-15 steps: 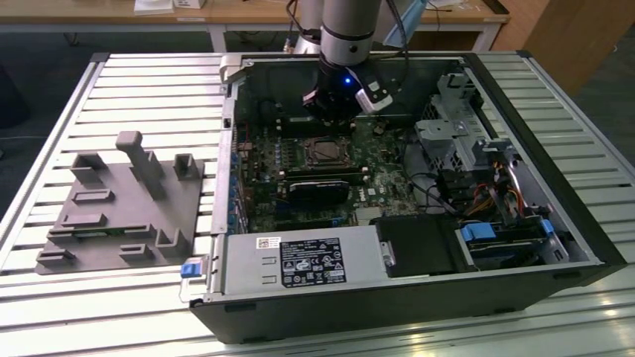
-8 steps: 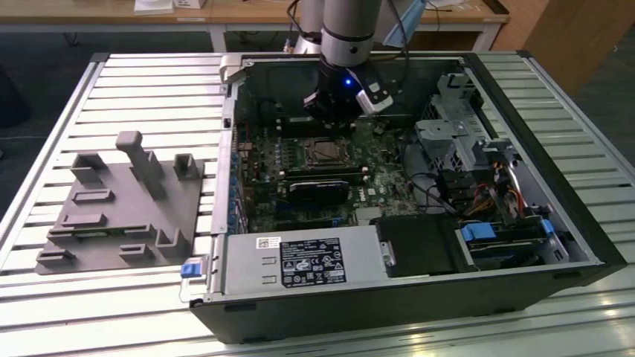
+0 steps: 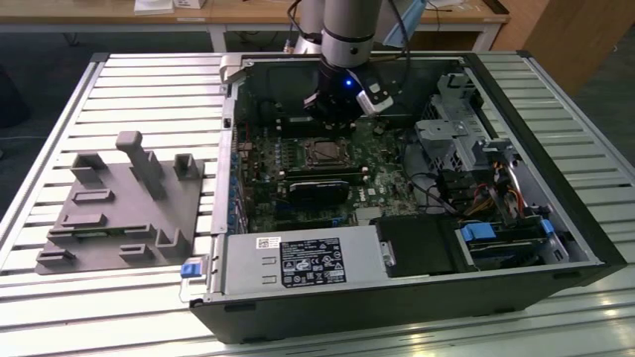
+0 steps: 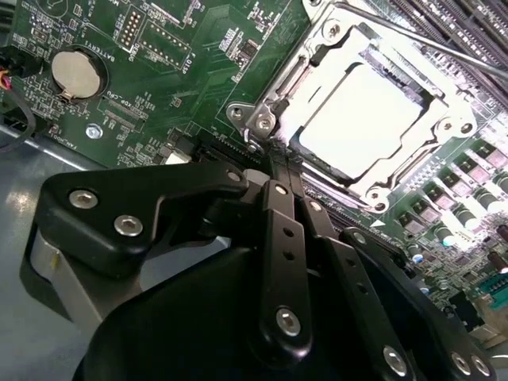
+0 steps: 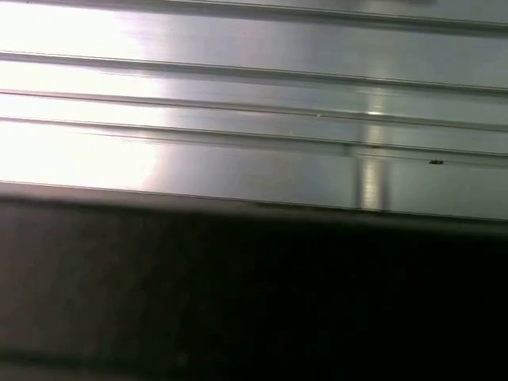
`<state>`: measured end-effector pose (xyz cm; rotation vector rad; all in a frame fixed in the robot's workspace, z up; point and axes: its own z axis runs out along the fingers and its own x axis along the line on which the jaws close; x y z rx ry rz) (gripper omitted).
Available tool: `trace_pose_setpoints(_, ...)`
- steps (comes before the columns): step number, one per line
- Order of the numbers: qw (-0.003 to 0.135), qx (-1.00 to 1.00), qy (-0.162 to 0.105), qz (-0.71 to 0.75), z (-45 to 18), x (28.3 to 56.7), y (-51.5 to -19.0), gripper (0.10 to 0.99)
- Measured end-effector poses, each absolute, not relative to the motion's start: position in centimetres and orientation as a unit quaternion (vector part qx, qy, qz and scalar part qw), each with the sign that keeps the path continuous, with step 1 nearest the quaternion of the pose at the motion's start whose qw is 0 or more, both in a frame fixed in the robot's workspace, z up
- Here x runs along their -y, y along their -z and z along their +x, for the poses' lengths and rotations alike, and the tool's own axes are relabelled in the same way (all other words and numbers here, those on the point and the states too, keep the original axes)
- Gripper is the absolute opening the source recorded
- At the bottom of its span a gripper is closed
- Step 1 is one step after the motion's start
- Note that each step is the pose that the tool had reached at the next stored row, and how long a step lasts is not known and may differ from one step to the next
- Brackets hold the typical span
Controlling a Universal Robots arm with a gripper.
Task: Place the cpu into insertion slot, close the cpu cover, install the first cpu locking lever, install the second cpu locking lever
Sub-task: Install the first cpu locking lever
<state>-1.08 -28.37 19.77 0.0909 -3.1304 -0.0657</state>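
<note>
Gripper (image 4: pixel 279 159) was inside the open PC case (image 3: pixel 555 245), hanging just above the motherboard (image 4: pixel 190 87) at the edge of the CPU socket. In the second wrist view its two black fingers (image 4: pixel 279 230) were pressed together with no gap between them, tips right at the socket's corner screw (image 4: pixel 262 123). Nothing visible between the fingers; can't tell whether the tips touched the socket hardware.

The cpu (image 4: pixel 361 115) sat in the socket, pale metal top showing flat through the window of the cpu cover (image 4: pixel 333 48). The cover lay down flat around it, framing the chip on all sides. A thin metal lever rod (image 4: pixel 421 40) ran along the socket's far side from the gripper; can't tell if it was latched.

A round coin battery (image 4: pixel 73 73) sat on the board well away from the socket, off to the side of the gripper.

In the exterior view the socket (image 3: pixel 325 152) was just below the arm's wrist (image 3: pixel 343 97), with the black graphics card (image 3: pixel 320 186) next to the socket on the side away from the arm. A grey fixture block (image 3: pixel 124 208) stood on the slatted table (image 3: pixel 129 82), outside the case, towards the exterior view's left.
</note>
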Motion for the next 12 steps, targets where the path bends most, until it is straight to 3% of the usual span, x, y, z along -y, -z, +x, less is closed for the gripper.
trace_pose_setpoints(12,0.004,0.999,0.024,0.029,-1.1,28.3,-21.1,0.106)
